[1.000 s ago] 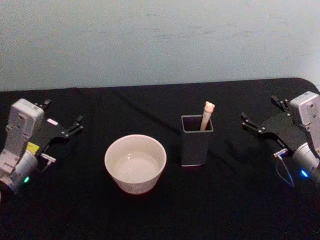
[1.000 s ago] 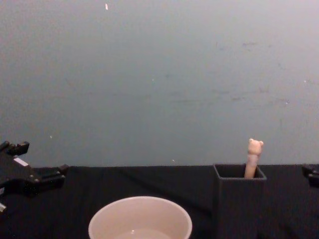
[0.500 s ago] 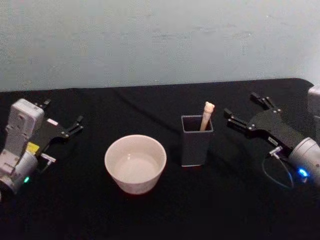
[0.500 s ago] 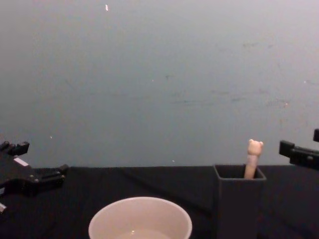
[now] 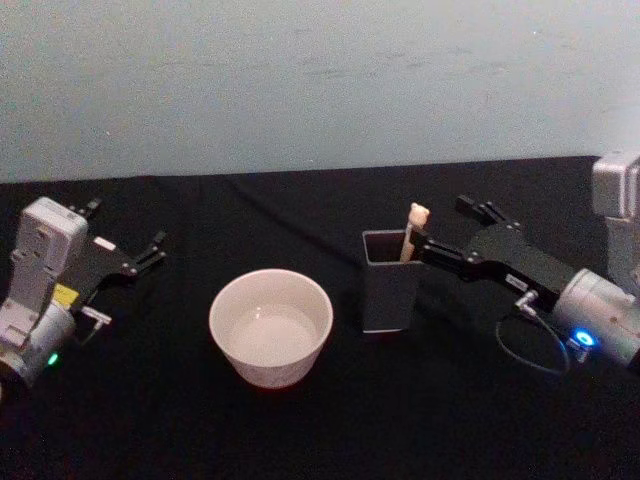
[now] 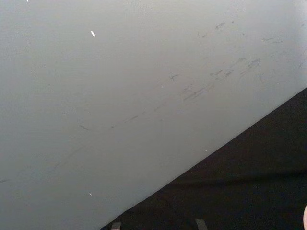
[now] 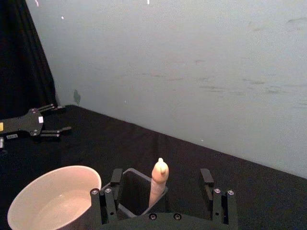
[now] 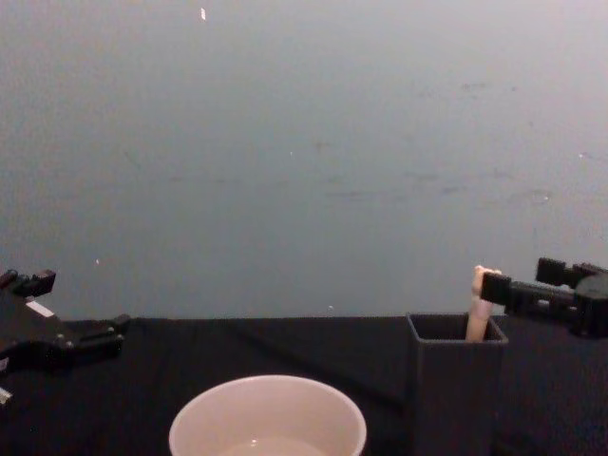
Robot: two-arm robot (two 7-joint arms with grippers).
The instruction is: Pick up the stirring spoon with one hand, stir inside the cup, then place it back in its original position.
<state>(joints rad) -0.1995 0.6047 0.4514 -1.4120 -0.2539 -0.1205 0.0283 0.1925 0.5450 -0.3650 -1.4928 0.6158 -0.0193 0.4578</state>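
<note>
Black-draped desk [image 5: 300, 430], pale wall. The stirring spoon [image 7: 158, 184] stands in the holder [image 5: 388, 295] beside the cup [image 5: 270, 325]. My right claw [image 5: 441, 224], spread wide, brackets its handle. Light, slim, probably slippery: I'd pinch just under the bear head. Left claw [image 5: 128, 225] parked, fingers apart.

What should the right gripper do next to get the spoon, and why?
Probably ease the right gripper a little forward. Its fingers are open, and the right wrist view shows the stirring spoon handle, standing in the holder, just between the fingertips, not yet gripped. The left gripper sits parked at the left.
</note>
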